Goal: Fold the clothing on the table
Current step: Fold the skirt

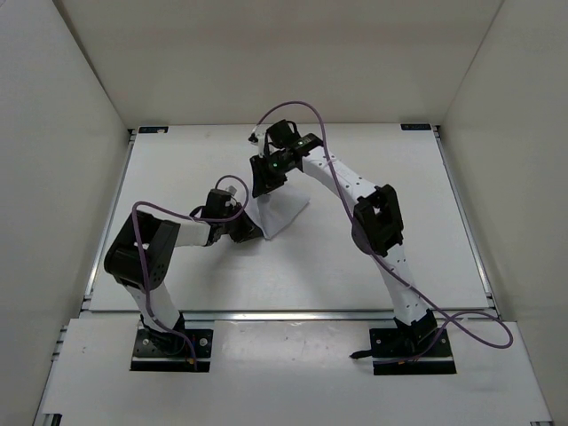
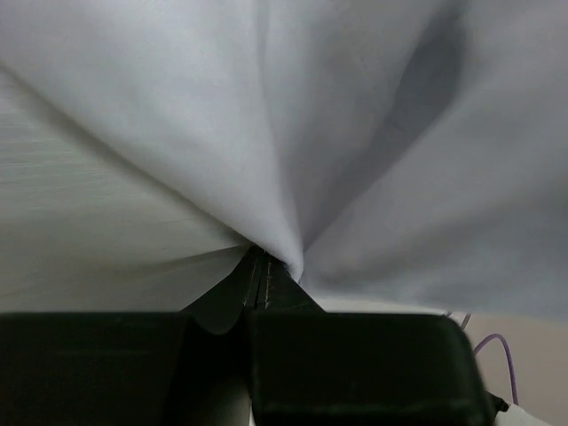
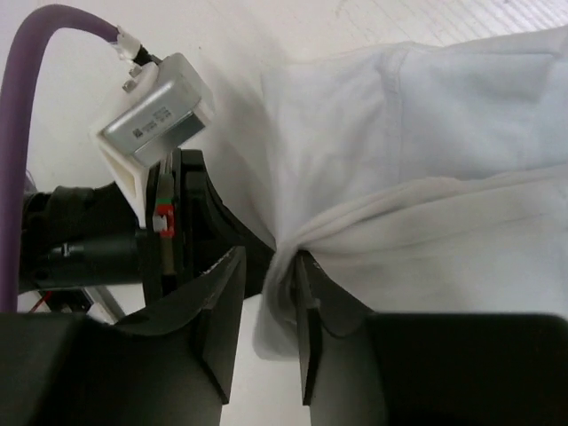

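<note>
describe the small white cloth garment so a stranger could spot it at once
On the large matte white table, look near the middle. The small wrinkled white fabric garment sits where the left gripper and right gripper meet. It is the only soft, creased thing in view.

One garment (image 1: 286, 213), one table (image 1: 355, 275), two claws (image 1: 249, 231) (image 1: 264, 187)

No legible text, camera label (image 3: 153, 124) unreadably small

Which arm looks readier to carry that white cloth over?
Probably left. On the left arm the jaws are shut on the wrinkled white fabric garment; on the right arm they stand parted, cloth loose between.
</note>
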Robot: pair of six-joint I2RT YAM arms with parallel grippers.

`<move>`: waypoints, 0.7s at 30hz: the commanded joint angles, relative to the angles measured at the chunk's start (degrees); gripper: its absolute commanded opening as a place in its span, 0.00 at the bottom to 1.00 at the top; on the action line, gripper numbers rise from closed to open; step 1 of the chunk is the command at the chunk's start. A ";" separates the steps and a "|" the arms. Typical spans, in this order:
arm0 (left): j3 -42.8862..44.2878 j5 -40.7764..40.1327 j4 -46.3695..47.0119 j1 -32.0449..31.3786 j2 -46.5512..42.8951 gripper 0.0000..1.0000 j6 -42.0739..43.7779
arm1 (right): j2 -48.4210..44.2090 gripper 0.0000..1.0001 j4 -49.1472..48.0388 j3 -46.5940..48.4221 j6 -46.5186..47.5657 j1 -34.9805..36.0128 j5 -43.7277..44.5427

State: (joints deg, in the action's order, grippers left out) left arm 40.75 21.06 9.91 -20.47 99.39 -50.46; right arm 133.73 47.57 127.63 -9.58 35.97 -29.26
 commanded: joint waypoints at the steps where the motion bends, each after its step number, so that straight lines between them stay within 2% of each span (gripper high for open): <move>1: 1.08 0.21 -1.30 -1.33 1.41 0.00 0.89 | 2.40 0.28 -0.29 4.19 -0.52 2.26 -0.28; 4: 0.65 -0.05 -1.47 -1.51 0.89 0.00 0.80 | 3.64 0.63 0.41 7.53 -0.70 3.41 1.12; 6: -0.84 -0.32 -1.56 -0.63 -0.33 0.00 0.62 | 3.12 0.76 1.55 9.56 -0.26 3.85 5.85; 10: -2.52 -0.06 -3.22 2.79 -5.25 0.00 1.93 | -2.23 0.80 1.91 10.53 -0.43 1.84 10.88; 14: -3.05 0.30 -6.74 7.19 -12.27 0.01 4.57 | -7.69 0.77 1.04 7.04 -2.37 -2.82 11.85; 15: -2.79 0.91 -8.05 8.42 -13.51 0.03 5.19 | -10.31 0.74 0.94 3.45 -1.59 -3.18 13.16; 16: -2.44 1.87 -8.33 9.47 -15.27 0.06 5.63 | -12.68 0.65 -0.80 1.41 -1.23 -3.79 13.78; 17: -2.52 4.06 -7.20 9.31 -16.94 0.11 5.46 | -16.01 0.44 -2.73 -4.53 -0.70 -4.41 15.35; 18: -2.00 5.21 -5.97 9.65 -17.39 0.13 5.20 | -17.18 0.33 -4.05 -10.76 -0.70 -5.11 15.72; 19: -1.56 7.40 -3.26 9.14 -18.09 0.18 4.32 | -20.32 0.14 -7.11 -14.22 -0.87 -5.99 14.15; 20: -0.94 9.94 -0.54 8.87 -17.92 0.20 3.36 | -22.44 0.00 -10.19 -20.61 -1.92 -7.30 13.01; 21: 0.45 10.84 0.28 7.82 -17.75 0.20 2.91 | -23.77 0.00 -11.78 -26.41 -2.97 -8.53 11.43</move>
State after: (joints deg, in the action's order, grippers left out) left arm 38.28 25.17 5.28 -11.07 83.29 -47.16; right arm 114.45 42.09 112.09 -10.90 29.43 -16.97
